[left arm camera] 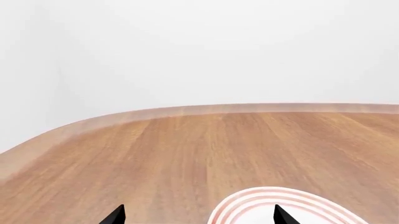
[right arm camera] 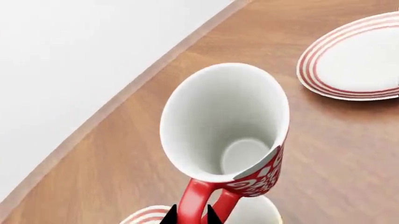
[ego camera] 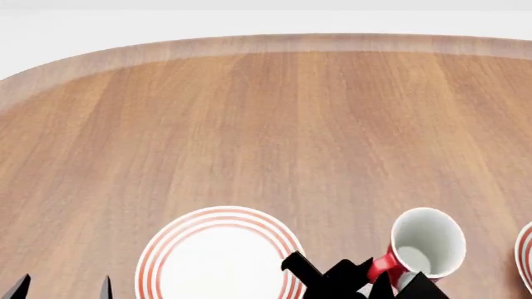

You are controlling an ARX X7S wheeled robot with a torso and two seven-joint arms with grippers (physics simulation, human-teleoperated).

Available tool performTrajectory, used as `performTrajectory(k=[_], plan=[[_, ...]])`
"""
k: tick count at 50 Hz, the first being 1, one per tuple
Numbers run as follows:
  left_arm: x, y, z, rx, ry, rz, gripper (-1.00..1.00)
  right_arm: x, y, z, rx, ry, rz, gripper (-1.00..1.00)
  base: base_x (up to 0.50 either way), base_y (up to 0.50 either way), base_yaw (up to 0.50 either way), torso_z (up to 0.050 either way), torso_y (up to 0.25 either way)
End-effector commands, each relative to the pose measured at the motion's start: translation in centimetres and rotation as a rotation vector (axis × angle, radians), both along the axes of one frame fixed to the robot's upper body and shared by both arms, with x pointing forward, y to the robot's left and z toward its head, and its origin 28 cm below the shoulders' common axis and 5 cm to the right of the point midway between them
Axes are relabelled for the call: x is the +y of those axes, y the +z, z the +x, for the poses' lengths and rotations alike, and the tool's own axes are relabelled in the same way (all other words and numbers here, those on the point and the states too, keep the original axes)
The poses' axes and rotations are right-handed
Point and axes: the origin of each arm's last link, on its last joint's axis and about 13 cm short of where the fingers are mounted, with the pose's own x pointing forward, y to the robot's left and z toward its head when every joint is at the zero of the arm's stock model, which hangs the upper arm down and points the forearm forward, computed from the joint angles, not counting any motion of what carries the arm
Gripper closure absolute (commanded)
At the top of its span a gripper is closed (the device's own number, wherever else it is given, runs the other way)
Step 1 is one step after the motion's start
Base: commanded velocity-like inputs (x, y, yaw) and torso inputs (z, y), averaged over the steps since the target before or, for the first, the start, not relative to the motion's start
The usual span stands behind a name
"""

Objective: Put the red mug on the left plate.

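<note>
The red mug (ego camera: 425,244), with a white inside and a red loop handle, is tilted with its mouth toward the head camera, just right of the left plate (ego camera: 218,254). My right gripper (ego camera: 365,283) is shut on the mug's handle. In the right wrist view the fingertips (right arm camera: 171,215) pinch the handle and the mug (right arm camera: 224,126) fills the middle. A ringed plate rim (right arm camera: 145,216) shows beneath it. My left gripper (ego camera: 61,288) is open and empty, left of the left plate. In the left wrist view the open gripper (left arm camera: 199,217) has that plate's rim (left arm camera: 249,200) by one tip.
The second ringed plate (ego camera: 525,255) is cut by the head view's right edge. A ringed plate (right arm camera: 355,56) also lies beyond the mug in the right wrist view. The wooden table (ego camera: 266,124) has a rounded far edge with a white wall behind.
</note>
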Motion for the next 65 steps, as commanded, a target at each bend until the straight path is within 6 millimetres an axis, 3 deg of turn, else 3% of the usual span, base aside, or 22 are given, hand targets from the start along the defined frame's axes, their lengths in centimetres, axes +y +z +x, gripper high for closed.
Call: performTrajectory(k=[1, 15, 26, 49, 55, 65], plan=[[0.1, 0.1, 0.0, -0.002, 0.004, -0.005, -1.0, 1.9, 1.1, -2.6, -0.119, 0.174, -0.047, 1.0, 0.0, 0.0, 0.0, 0.0, 0.0], [0.3, 0.3, -0.1, -0.008, 0.014, -0.008, -1.0, 4.2, 0.7, -4.8, -0.228, 0.415, -0.102, 1.0, 0.0, 0.0, 0.0, 0.0, 0.001], [0.4, 0.4, -0.2, -0.012, 0.017, -0.008, -1.0, 4.9, 0.1, -5.4, -0.273, 0.577, -0.112, 1.0, 0.0, 0.0, 0.0, 0.0, 0.0], [0.4, 0.4, -0.1, -0.015, 0.019, -0.005, -1.0, 4.7, -2.6, -1.0, -0.192, 0.839, -0.11, 1.0, 0.0, 0.0, 0.0, 0.0, 0.0], [0.4, 0.4, -0.2, -0.016, 0.019, -0.006, -1.0, 3.5, -4.2, 1.2, -0.103, 0.863, -0.182, 1.0, 0.0, 0.0, 0.0, 0.0, 0.002], [0.3, 0.3, -0.1, -0.011, 0.016, -0.004, -1.0, 2.0, -4.7, 2.8, -0.065, 0.838, -0.292, 1.0, 0.0, 0.0, 0.0, 0.0, 0.0]])
